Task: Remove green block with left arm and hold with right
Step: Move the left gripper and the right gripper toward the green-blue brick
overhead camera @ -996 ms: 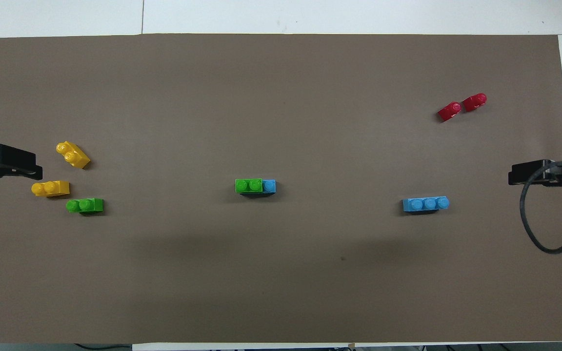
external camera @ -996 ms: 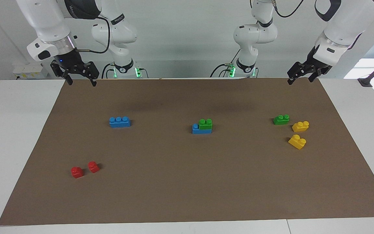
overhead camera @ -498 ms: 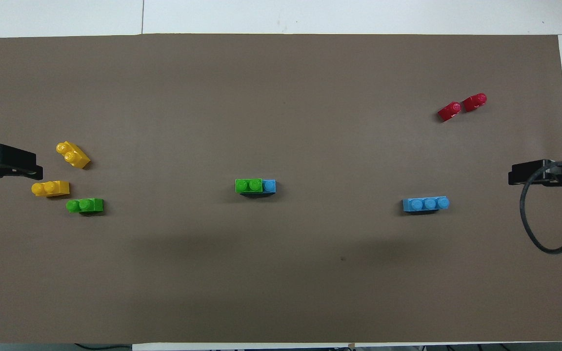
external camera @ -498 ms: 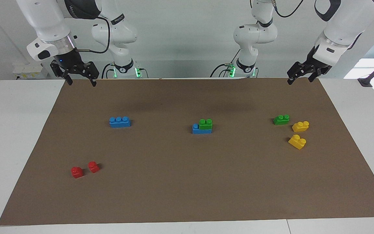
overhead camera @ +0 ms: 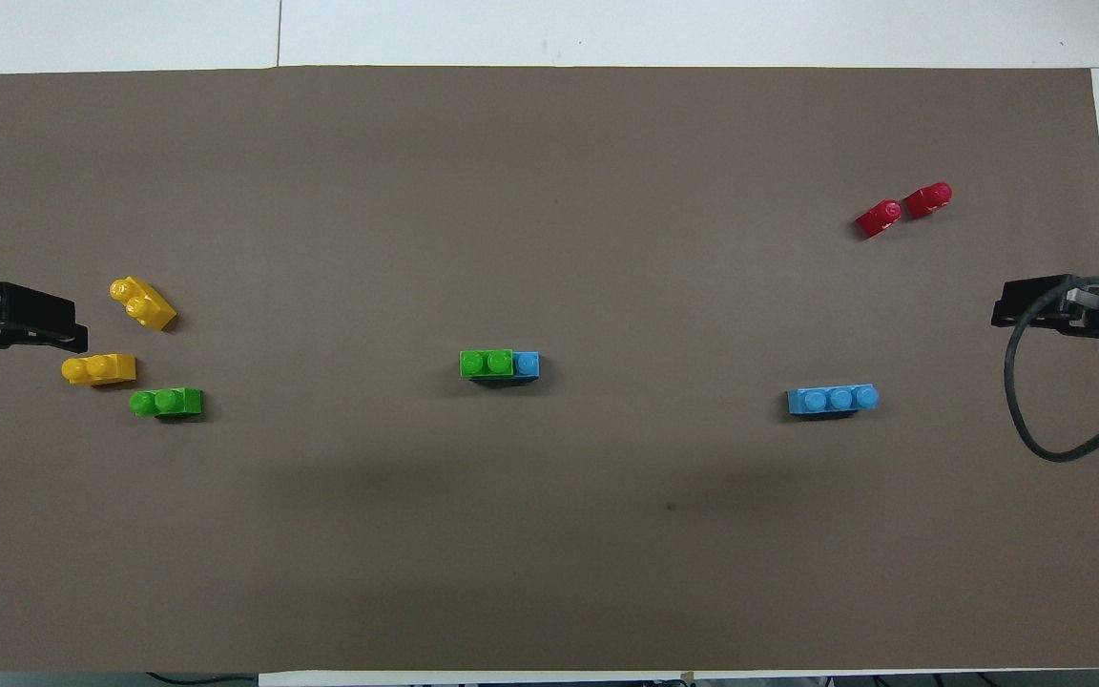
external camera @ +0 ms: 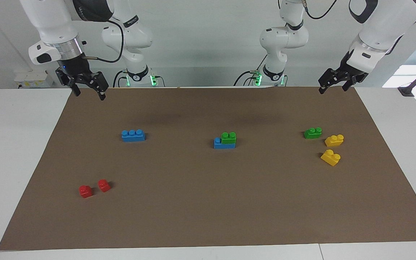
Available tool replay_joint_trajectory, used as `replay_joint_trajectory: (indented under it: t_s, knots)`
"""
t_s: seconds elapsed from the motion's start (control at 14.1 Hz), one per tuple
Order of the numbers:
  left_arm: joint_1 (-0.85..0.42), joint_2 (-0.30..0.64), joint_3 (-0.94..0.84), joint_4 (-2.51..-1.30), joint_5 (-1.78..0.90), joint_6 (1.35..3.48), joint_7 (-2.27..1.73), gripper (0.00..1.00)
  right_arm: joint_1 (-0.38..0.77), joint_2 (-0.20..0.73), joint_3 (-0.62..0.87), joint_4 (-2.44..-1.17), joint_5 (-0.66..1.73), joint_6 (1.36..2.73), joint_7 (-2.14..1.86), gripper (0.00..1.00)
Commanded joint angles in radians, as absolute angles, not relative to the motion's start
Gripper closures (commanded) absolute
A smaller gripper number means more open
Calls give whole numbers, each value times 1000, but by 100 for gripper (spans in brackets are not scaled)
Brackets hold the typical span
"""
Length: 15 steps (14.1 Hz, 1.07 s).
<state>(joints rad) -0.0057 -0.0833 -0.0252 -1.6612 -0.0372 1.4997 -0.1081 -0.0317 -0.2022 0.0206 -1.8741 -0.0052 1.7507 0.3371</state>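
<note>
Nothing of the task is done yet, as far as the table shows: the green block (external camera: 228, 138) sits pressed onto one end of a three-stud blue brick (external camera: 224, 144) near the middle of the brown mat (external camera: 208, 216), untouched by either arm. A second green brick (external camera: 312, 133) lies loose toward the left arm's end of the mat, just beside two yellow two-stud bricks (external camera: 334, 140); the stacked one is probably the one meant, since only it can be removed from anything. The left gripper (external camera: 332, 85) hangs over the middle of the mat's left end, fingers spread and empty. The right gripper (external camera: 88, 90) hangs near the middle of the mat's right end, jaws apart and empty too. Left to do: the right must come in and pin the blue brick, and the left must pull the green one off.
</note>
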Motion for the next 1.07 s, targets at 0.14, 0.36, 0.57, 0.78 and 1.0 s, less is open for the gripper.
replay_joint_trajectory:
  t_s: [0.14,0.36,0.57,0.78,1.0]
  knots:
    - [-8,-100,-25,-1670,-40,1493,-156,0,-2,-204,31,-1902,24,1781,699,0]
    - [-34,-100,-25,-1671,-40,1494,-289,0,-2,-190,31,-1904,71,1782,807,0]
    - [-87,-106,-25,-1687,-44,1499,-580,0,0,-180,31,-1904,129,1781,928,0]
    - [-158,-113,-26,-1712,-44,1538,-950,0,0,-166,31,-1904,217,1779,1090,0]
    - [-225,-135,-26,-1759,-44,1584,-1303,0,0,-134,31,-1904,323,1781,1146,0]
